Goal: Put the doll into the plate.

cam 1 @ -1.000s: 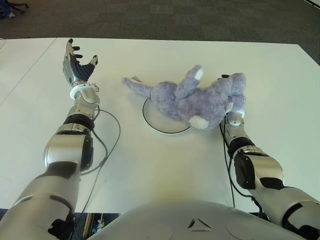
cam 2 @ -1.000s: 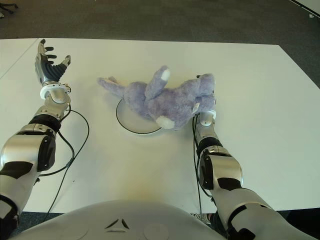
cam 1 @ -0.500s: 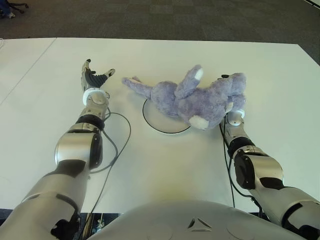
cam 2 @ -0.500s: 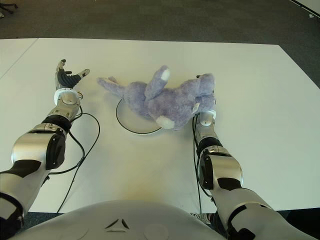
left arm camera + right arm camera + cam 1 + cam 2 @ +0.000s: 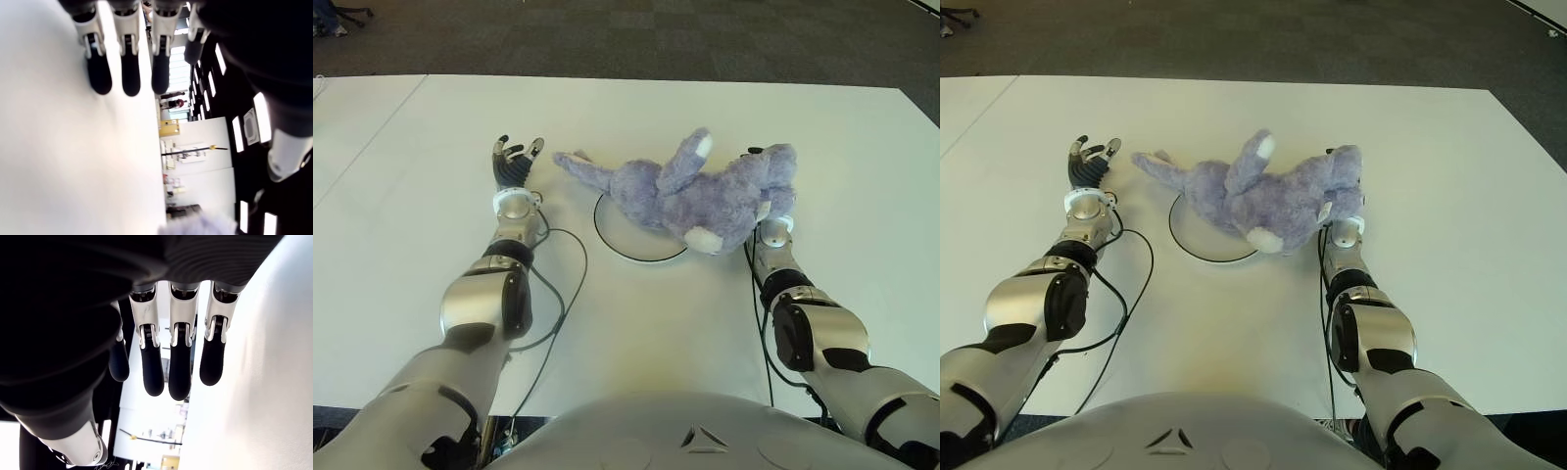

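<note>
A purple plush doll [image 5: 697, 196] lies on its side across the white plate [image 5: 631, 243], covering the plate's far right part, with its legs past the rim on the right. My left hand [image 5: 514, 162] is open just left of the doll's outstretched limb, apart from it. Its straight fingers [image 5: 122, 73] hold nothing in the left wrist view, where a bit of purple plush [image 5: 195, 227] shows. My right hand is mostly hidden behind the doll's legs; only its wrist [image 5: 773, 227] and a black fingertip show. The right wrist view shows its fingers [image 5: 178, 367] straight and holding nothing.
A black cable [image 5: 560, 294] loops on the white table [image 5: 636, 323] beside my left forearm. The table's far edge [image 5: 656, 78] meets dark carpet. A seam between two tabletops [image 5: 372, 127] runs at the far left.
My left hand has swung right and down, from the far left of the table to beside the doll's limb. The doll, the plate and my right arm have not moved.
</note>
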You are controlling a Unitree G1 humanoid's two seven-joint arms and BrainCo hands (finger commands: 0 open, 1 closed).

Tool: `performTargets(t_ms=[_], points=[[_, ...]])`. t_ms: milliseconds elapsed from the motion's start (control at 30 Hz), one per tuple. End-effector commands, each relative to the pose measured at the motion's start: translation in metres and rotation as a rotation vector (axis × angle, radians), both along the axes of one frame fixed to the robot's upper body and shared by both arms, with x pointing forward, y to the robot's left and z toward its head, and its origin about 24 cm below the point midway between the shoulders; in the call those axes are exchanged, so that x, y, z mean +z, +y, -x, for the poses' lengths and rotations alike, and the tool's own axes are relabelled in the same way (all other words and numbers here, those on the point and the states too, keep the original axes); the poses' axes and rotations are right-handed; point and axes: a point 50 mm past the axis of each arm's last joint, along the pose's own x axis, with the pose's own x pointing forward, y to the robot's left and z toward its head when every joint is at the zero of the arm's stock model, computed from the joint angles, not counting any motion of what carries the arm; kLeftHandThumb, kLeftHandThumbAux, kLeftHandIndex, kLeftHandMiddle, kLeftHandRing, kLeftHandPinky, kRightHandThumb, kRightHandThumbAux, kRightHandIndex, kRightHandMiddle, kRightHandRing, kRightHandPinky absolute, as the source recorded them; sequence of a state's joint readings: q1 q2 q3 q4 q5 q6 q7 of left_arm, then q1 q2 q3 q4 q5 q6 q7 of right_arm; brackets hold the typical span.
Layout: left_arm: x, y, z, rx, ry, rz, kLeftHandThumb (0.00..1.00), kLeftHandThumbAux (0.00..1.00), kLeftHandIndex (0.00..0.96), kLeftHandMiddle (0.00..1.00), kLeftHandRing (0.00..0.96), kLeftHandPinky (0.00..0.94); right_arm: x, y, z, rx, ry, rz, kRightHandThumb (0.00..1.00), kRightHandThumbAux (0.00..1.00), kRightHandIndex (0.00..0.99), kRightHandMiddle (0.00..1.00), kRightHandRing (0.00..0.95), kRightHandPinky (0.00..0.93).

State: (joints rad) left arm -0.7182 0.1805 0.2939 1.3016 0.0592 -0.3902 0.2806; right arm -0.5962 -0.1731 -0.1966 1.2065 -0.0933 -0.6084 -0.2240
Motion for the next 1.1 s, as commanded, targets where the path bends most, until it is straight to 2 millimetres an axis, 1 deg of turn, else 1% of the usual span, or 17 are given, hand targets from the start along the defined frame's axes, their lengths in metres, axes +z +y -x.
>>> performTargets(t_ms=[33, 67, 167, 267, 367, 467, 600, 700, 833, 1100], points=[[-0.062, -0.040, 0.047, -0.118, 0.109, 0.206, 0.000, 0.554, 0.098, 0.194, 0.192, 0.180, -0.103, 0.012, 0.088, -0.020, 0.459, -0.090, 0.287, 0.807, 0.277, 0.348, 0.367, 0.371], [-0.065, -0.042, 0.051, -0.123, 0.100, 0.217, 0.000, 0.553, 0.098, 0.194, 0.191, 0.178, -0.103, 0.012, 0.089, -0.020, 0.458, -0.091, 0.287, 0.807, 0.276, 0.348, 0.367, 0.371], [-0.081, -0.045, 0.072, -0.145, 0.101, 0.266, 0.000, 0.543, 0.097, 0.193, 0.184, 0.163, -0.104, 0.012, 0.090, -0.018, 0.457, -0.089, 0.286, 0.811, 0.274, 0.349, 0.368, 0.365], [-0.087, -0.050, 0.082, -0.166, 0.091, 0.294, 0.000, 0.521, 0.097, 0.181, 0.173, 0.151, -0.104, 0.011, 0.090, -0.017, 0.453, -0.087, 0.277, 0.821, 0.276, 0.351, 0.372, 0.378], [-0.088, -0.055, 0.087, -0.183, 0.070, 0.299, 0.000, 0.513, 0.096, 0.175, 0.167, 0.144, -0.104, 0.010, 0.091, -0.016, 0.449, -0.086, 0.266, 0.826, 0.277, 0.351, 0.373, 0.379], [-0.090, -0.058, 0.092, -0.198, 0.060, 0.294, 0.000, 0.491, 0.091, 0.148, 0.139, 0.106, -0.104, 0.009, 0.092, -0.014, 0.442, -0.087, 0.218, 0.842, 0.279, 0.349, 0.370, 0.360], [-0.095, -0.055, 0.098, -0.207, 0.090, 0.284, 0.000, 0.475, 0.083, 0.125, 0.116, 0.087, -0.103, 0.008, 0.093, -0.013, 0.434, -0.091, 0.174, 0.854, 0.277, 0.347, 0.367, 0.367], [-0.103, -0.048, 0.107, -0.211, 0.140, 0.272, 0.000, 0.466, 0.075, 0.111, 0.101, 0.082, -0.103, 0.008, 0.093, -0.015, 0.426, -0.097, 0.142, 0.863, 0.276, 0.346, 0.367, 0.378], [-0.108, -0.046, 0.113, -0.217, 0.187, 0.240, 0.000, 0.455, 0.081, 0.122, 0.110, 0.113, -0.102, 0.008, 0.092, -0.018, 0.414, -0.110, 0.141, 0.874, 0.283, 0.349, 0.375, 0.398], [-0.107, -0.050, 0.110, -0.244, 0.206, 0.190, 0.000, 0.456, 0.093, 0.153, 0.141, 0.152, -0.101, 0.008, 0.092, -0.022, 0.405, -0.125, 0.163, 0.856, 0.290, 0.352, 0.382, 0.401]])
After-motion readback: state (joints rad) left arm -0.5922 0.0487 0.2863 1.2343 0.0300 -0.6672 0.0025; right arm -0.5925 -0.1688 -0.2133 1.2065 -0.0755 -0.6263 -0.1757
